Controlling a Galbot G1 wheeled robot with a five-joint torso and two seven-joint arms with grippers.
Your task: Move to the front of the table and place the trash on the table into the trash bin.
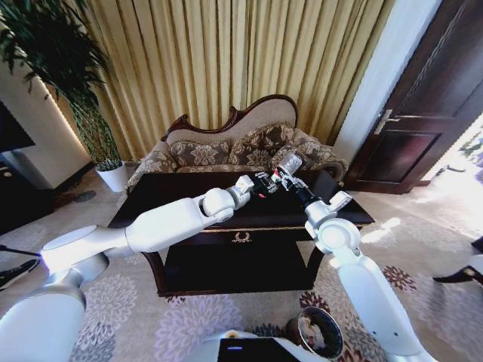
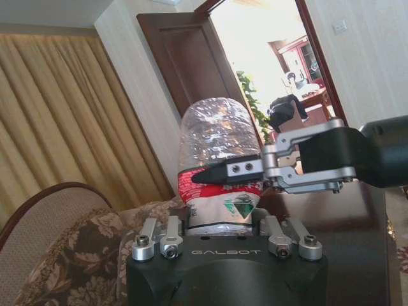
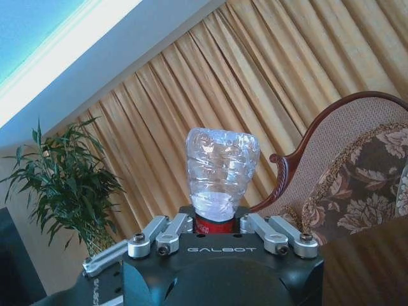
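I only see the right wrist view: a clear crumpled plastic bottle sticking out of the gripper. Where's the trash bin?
Observer: The small round dark brown trash bin stands on the carpet by the robot's base, on its right, before the dark glossy wooden table.
Operator: Is the bottle over the table?
Observer: Yes, the right gripper holds the clear plastic bottle above the tabletop.
Operator: And the left arm?
Observer: The left gripper is close against the bottle's labelled end.

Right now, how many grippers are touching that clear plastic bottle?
2. The right gripper grips the clear plastic bottle with the red-white label low on its body, above the dark glossy wooden table. The left gripper is opening to release it from the other side.
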